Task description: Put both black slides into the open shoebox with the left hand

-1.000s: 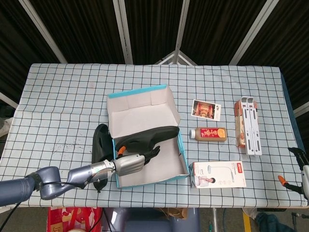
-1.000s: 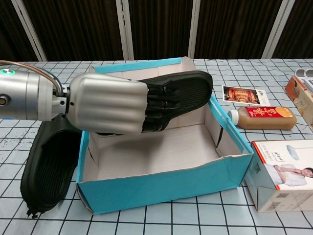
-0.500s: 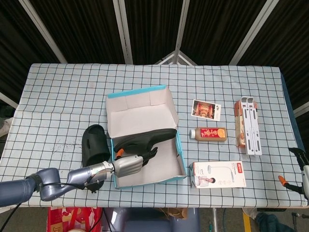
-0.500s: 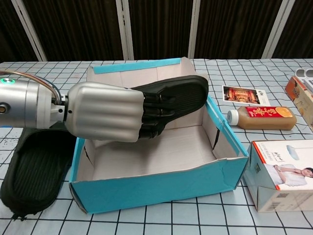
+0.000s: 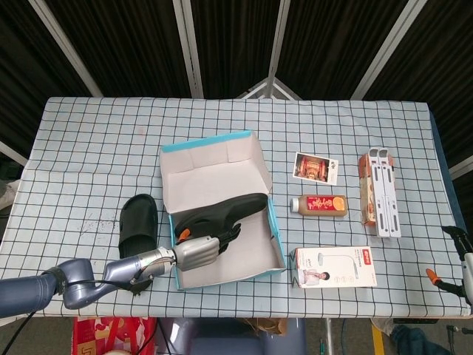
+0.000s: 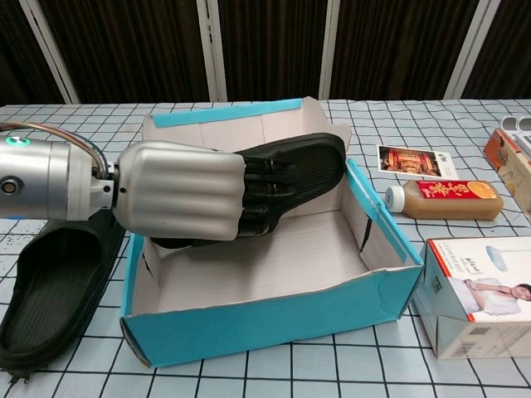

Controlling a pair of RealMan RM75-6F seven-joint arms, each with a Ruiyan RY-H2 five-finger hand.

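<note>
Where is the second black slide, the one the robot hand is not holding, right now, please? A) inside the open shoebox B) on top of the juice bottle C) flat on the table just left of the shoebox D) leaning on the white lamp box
C: the free slide lies sole-down on the checked table beside the left wall of the shoebox, while the left robot hand holds the other slide over the box.

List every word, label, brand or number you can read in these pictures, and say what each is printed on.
None can be read for certain.
Bottle: red label, print too small.
Card: a picture, caption blurred.
White carton: small print and a code patch, unreadable.
Orange box: print blurred.
Shoebox: no print shows.
</note>
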